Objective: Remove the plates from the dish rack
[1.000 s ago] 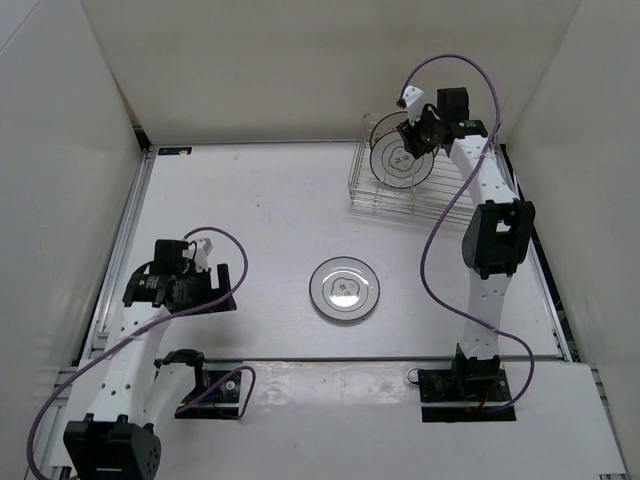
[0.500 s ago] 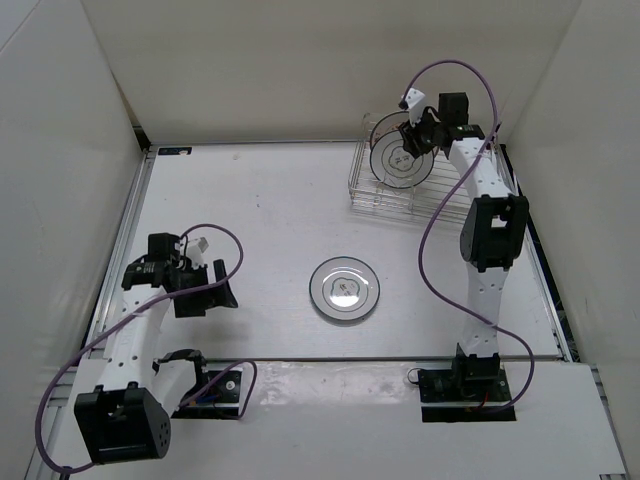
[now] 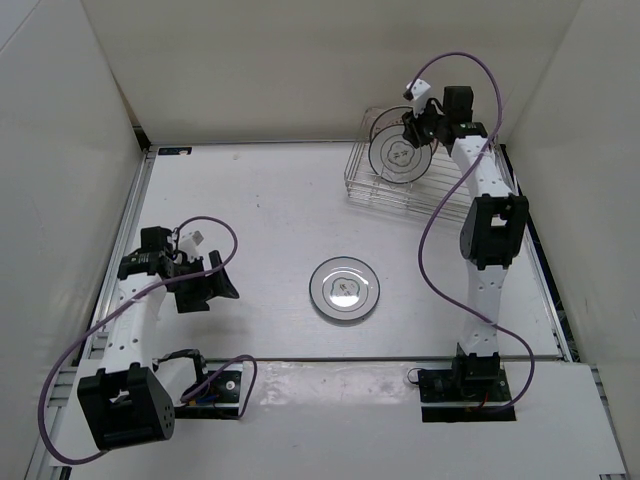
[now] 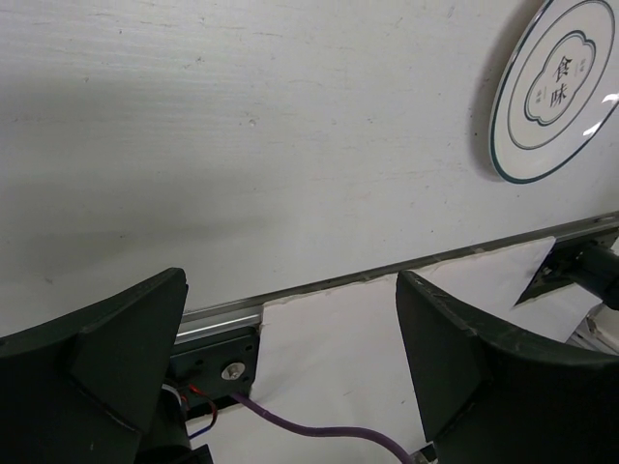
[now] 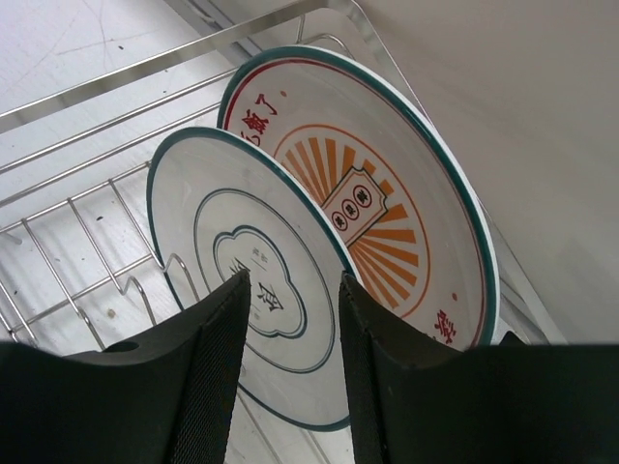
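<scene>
The wire dish rack [image 3: 365, 190] stands at the far right, also in the right wrist view [image 5: 145, 66]. A white plate with grey rings [image 5: 218, 213] stands upright in it, with an orange-patterned plate [image 5: 387, 193] right behind. My right gripper [image 3: 412, 128] reaches down over the rack. Its jaws [image 5: 295, 280] are partly open around the white plate's upper rim, one finger before its face and one behind. Another white ringed plate [image 3: 344, 289] lies flat at the table's middle and shows in the left wrist view [image 4: 556, 87]. My left gripper [image 3: 222, 280] hangs open and empty at the near left [image 4: 290, 290].
White walls enclose the table on three sides, and the rack sits close to the back right corner. A metal rail [image 4: 222, 314] and a white board run along the near edge. Purple cables [image 4: 319, 430] trail from both arms.
My right gripper has moved a little toward the back wall with the white plate, and the rack has shifted slightly with it. My left gripper has turned a little.
</scene>
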